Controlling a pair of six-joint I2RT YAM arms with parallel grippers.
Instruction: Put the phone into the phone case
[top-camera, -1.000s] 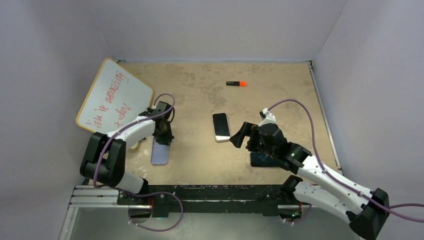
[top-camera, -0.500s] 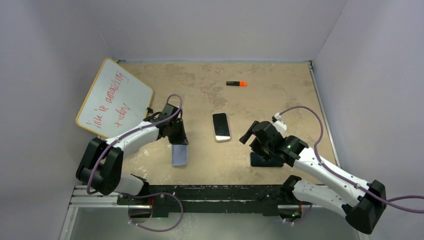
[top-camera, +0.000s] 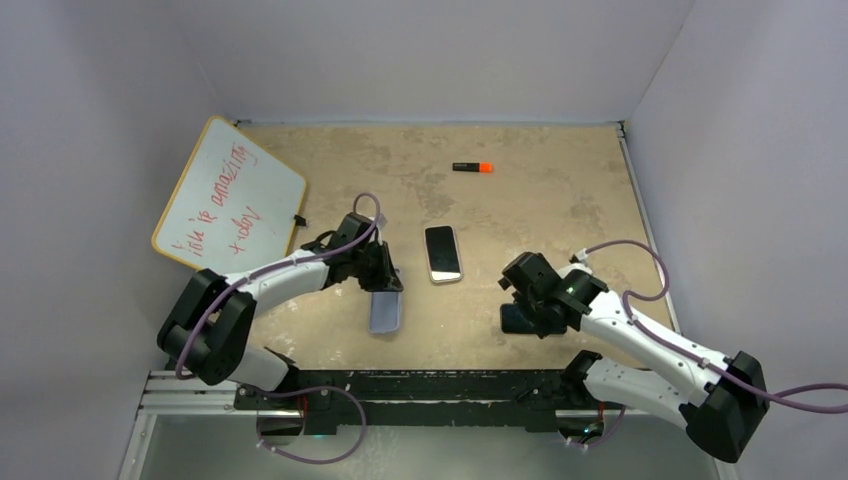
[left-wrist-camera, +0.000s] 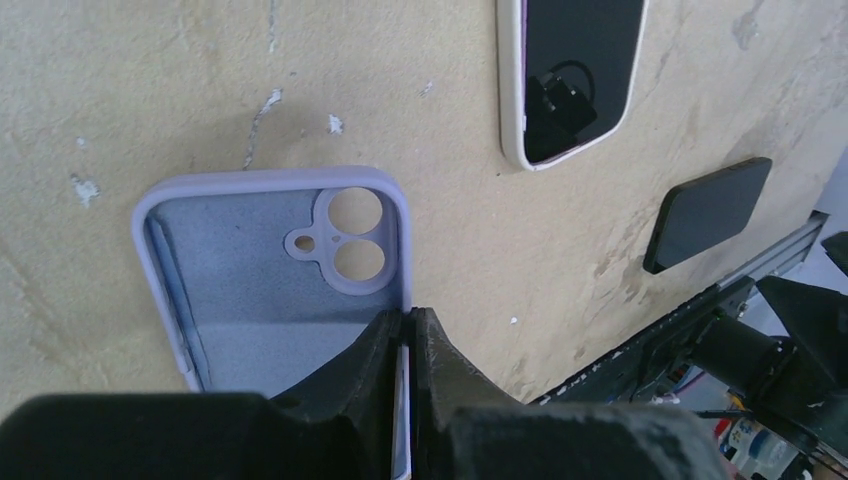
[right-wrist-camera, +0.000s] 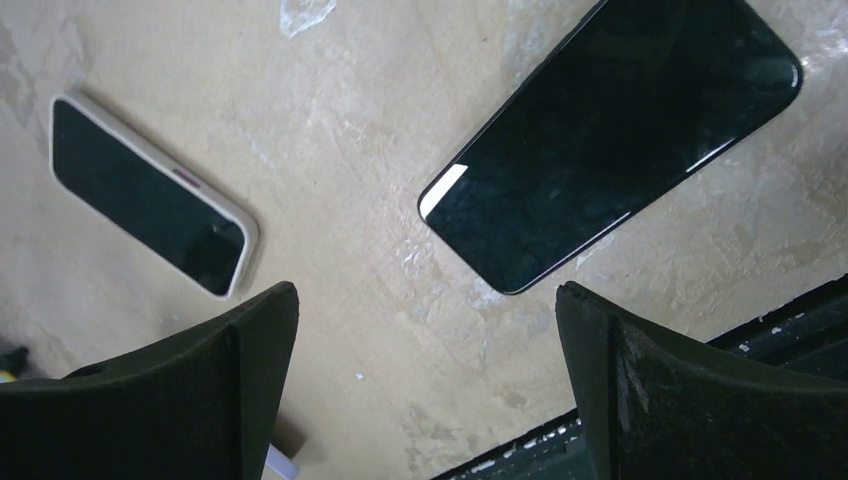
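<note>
Left gripper (left-wrist-camera: 408, 322) pinches one wall of the lilac case (left-wrist-camera: 265, 290), keeping it open-side up near the white-edged phone (left-wrist-camera: 575, 75), likely to steady it; right gripper (right-wrist-camera: 425, 300) hangs wide open and empty over the black phone (right-wrist-camera: 610, 140), poised to grab
</note>
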